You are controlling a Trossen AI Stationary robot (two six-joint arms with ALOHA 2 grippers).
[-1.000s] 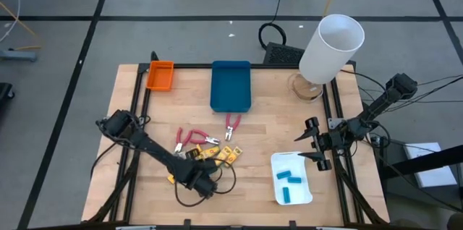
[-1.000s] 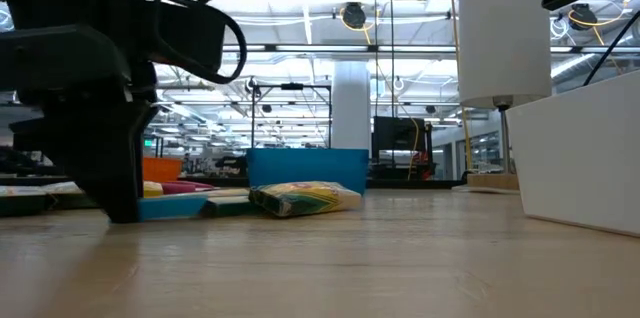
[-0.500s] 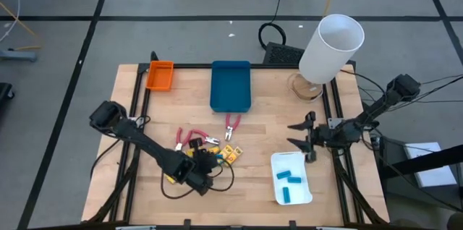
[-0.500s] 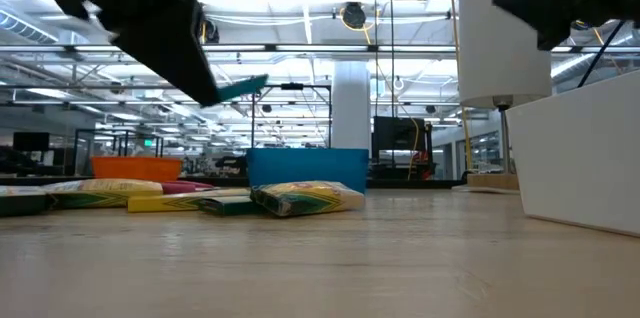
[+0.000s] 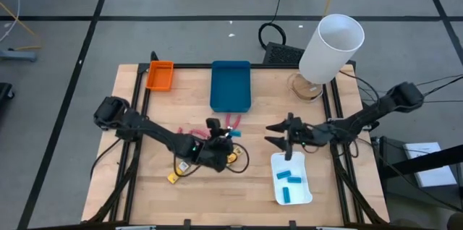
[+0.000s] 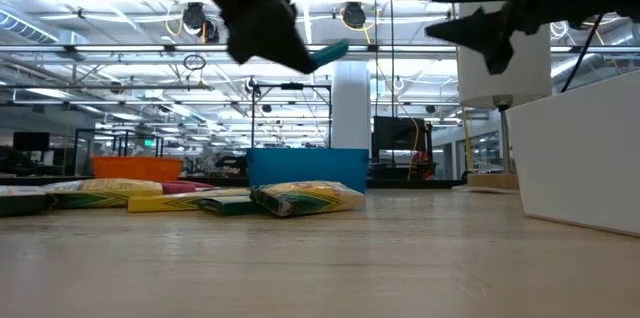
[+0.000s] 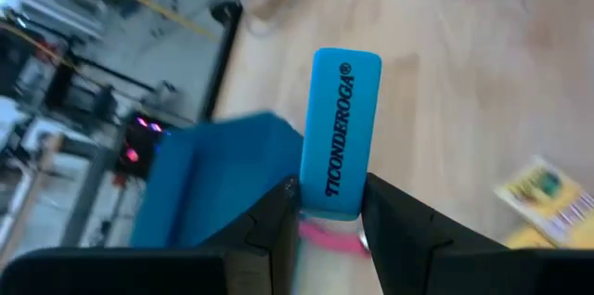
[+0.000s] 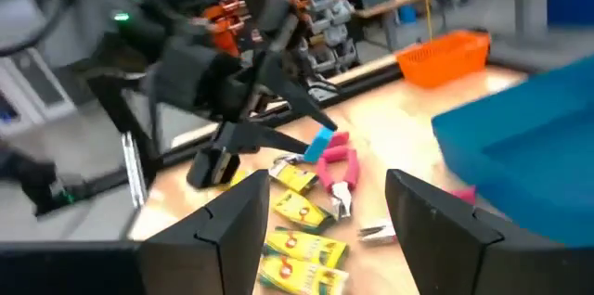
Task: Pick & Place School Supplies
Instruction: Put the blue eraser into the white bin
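The left hand (image 7: 329, 225) pinches a light-blue eraser block (image 7: 341, 133) by one end, so the block juts out past its fingertips, off the table (image 5: 260, 190), near the centre. The block is oblong with round corners and dark lettering. The right hand (image 5: 277, 134) hovers at its three o'clock, fingers spread, holding nothing.

Left gripper (image 5: 223, 137) hangs clamped above mid-table; right gripper (image 5: 275, 134) faces it, fingers spread.
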